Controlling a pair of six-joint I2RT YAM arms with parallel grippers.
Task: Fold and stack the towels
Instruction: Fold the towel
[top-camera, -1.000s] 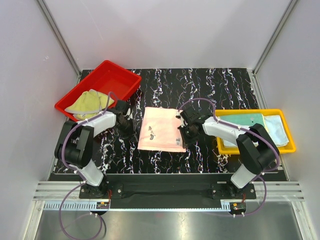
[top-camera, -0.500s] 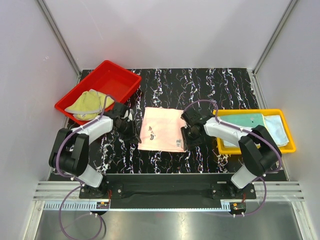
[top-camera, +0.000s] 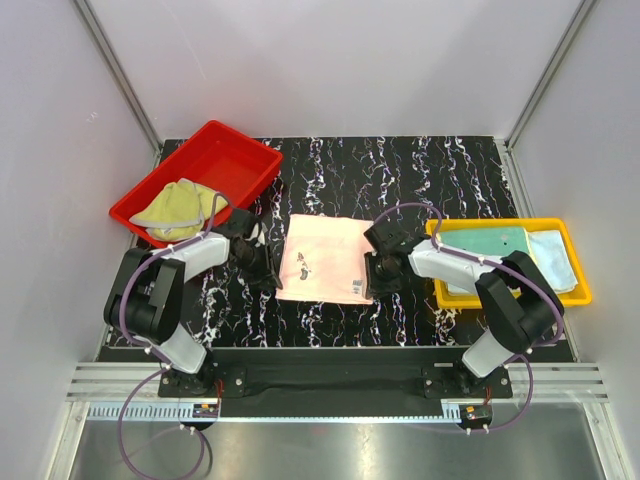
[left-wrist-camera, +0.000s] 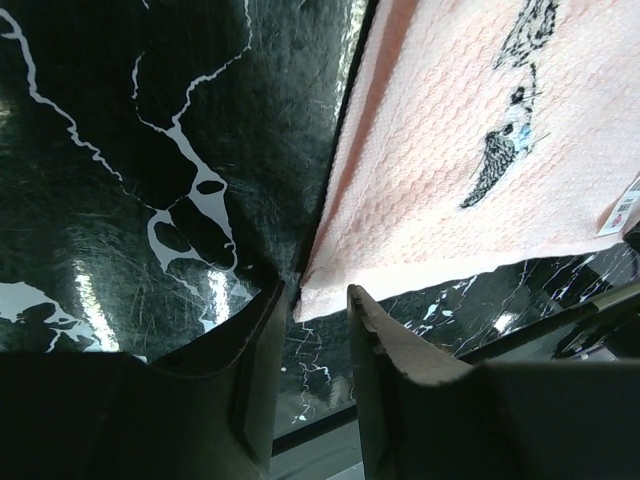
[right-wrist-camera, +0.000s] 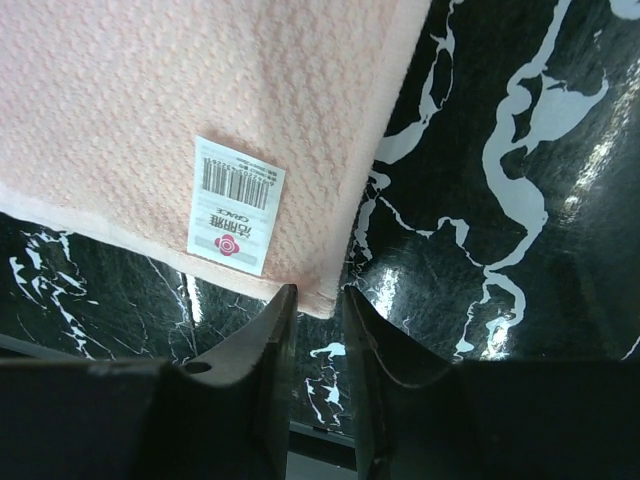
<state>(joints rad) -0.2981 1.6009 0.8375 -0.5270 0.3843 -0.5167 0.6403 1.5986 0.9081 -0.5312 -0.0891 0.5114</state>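
A pink towel (top-camera: 322, 258) lies flat on the black marbled table. It also shows in the left wrist view (left-wrist-camera: 480, 150), with a small dark embroidered motif, and in the right wrist view (right-wrist-camera: 200, 90), with a white barcode tag (right-wrist-camera: 235, 205). My left gripper (top-camera: 268, 276) is at the towel's near-left corner. Its jaws are narrowly open, with the corner just between the tips (left-wrist-camera: 316, 300). My right gripper (top-camera: 372, 284) is at the near-right corner, narrowly open, and that corner sits between its tips (right-wrist-camera: 318, 302).
A red tray (top-camera: 228, 158) at the back left holds a crumpled yellow-green towel (top-camera: 175, 205). A yellow tray (top-camera: 520, 299) at the right holds a teal green towel (top-camera: 490, 243) and a pale blue towel (top-camera: 555, 255). Grey walls enclose the table.
Both grippers have barely moved and are still at the pink towel's near corners. The towel has not moved.
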